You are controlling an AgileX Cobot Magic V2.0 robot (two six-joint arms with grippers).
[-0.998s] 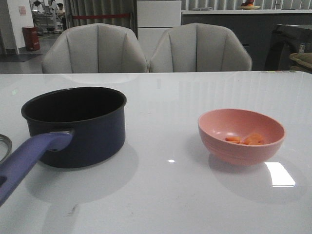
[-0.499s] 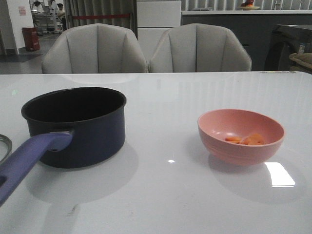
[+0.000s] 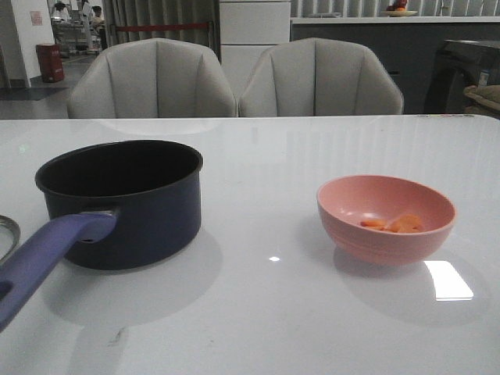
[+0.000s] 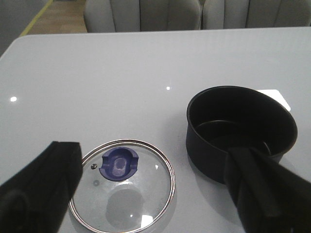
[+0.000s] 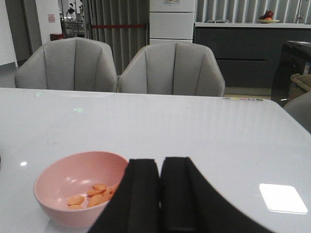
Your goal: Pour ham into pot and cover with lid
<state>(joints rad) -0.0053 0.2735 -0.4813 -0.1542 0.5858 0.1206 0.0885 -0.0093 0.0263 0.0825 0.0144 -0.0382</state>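
You see the pot (image 3: pixel 121 201) standing upright on the left side of the table (image 3: pixel 266 312), mouth up and black inside bare, its long handle (image 3: pixel 48 254) running from the near wall toward you and to the left, so its long axis points at the near left corner. The lid (image 4: pixel 122 185) lies flat on the table just beside the pot on its left, knob (image 4: pixel 118 163) up, only its rim showing at the left edge of the front view. The ham (image 5: pixel 92 195) sits low in the pink bowl (image 3: pixel 386 219), well apart on the right. Your left pincer (image 4: pixel 160 194) hangs above the table with fingers spread wide, one finger (image 4: pixel 41 187) over the lid's far edge, the other before the pot, holding nothing. Your right pincer (image 5: pixel 159 199) is clenched, fingers pressed together and empty, short of the bowl on the near side, level and pointing forward toward the chairs (image 5: pixel 171 70).
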